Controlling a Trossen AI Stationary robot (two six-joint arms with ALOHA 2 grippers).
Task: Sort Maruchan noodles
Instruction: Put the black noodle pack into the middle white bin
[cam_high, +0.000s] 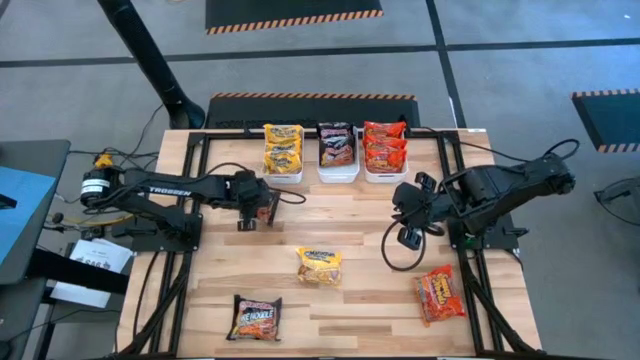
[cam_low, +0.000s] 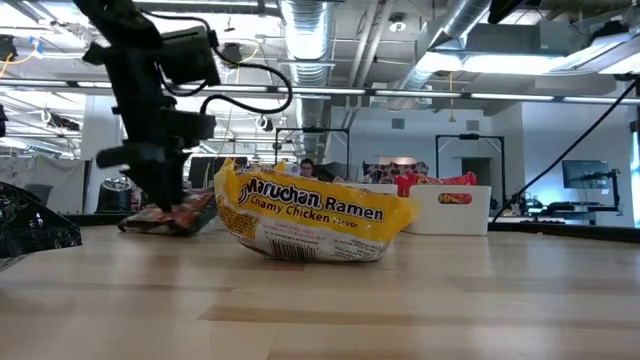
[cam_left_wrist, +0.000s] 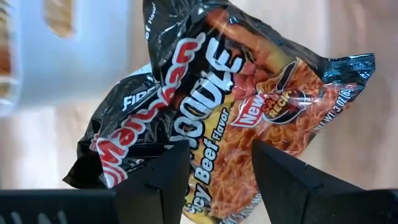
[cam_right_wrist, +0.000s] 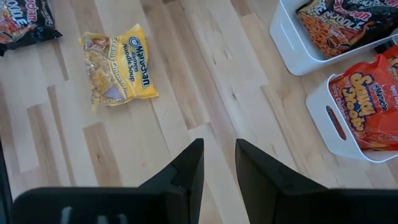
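Left hand (cam_high: 262, 211) left of centre in the high view, partly open at a black spicy beef packet (cam_left_wrist: 205, 118), just below the yellow-packet bin (cam_high: 283, 150). Beside that, along the top: black-packet bin (cam_high: 337, 152), then red-packet bin (cam_high: 385, 152). Lower on the tabletop (cam_high: 350, 300): loose yellow ramen packet (cam_high: 320, 267), black packet (cam_high: 255, 318), red packet (cam_high: 440, 294). Right hand (cam_high: 408, 200) right of centre, fingers slightly parted, gripping nothing.

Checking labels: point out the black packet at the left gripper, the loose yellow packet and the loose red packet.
Black packet (cam_left_wrist: 249, 93): left wrist view, printed front.
Yellow packet (cam_high: 319, 266): high view, middle of wrapper.
Red packet (cam_high: 439, 294): high view, middle of wrapper.
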